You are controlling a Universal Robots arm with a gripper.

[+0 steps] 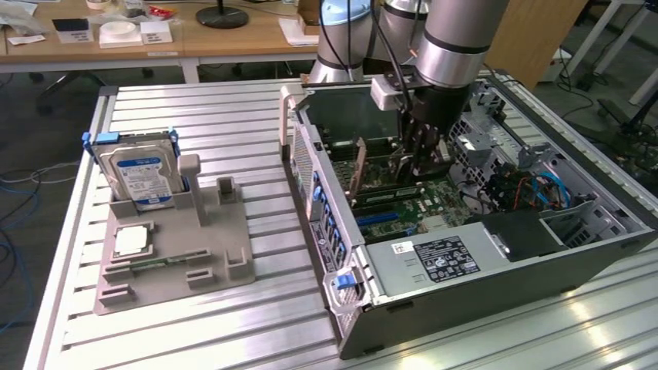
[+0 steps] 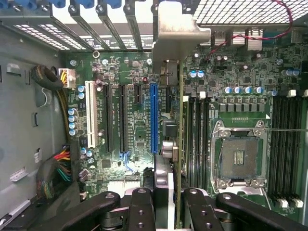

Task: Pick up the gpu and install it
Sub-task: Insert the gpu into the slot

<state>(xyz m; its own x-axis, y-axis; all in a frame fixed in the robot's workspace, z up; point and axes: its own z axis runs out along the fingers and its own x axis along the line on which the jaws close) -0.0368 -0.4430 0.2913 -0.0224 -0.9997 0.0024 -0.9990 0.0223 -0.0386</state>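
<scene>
The gripper [image 2: 166, 202] is clamping the gpu [image 2: 169, 120] edge-on — bracket toward the case's rear slots — hanging it just beside the blue slot [image 2: 154, 118] above the motherboard [image 2: 134, 139], apparently for seating.

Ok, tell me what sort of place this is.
Probably a robotics lab or workshop: an open PC case on an aluminium table, a hard drive in a grey fixture, cluttered desks behind.

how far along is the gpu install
Pickup looks done: the hand grips the gpu edge-on inside the open computer case, above the motherboard. The card hangs beside the blue slot, not seated. The hard drive stays on the holder.
</scene>
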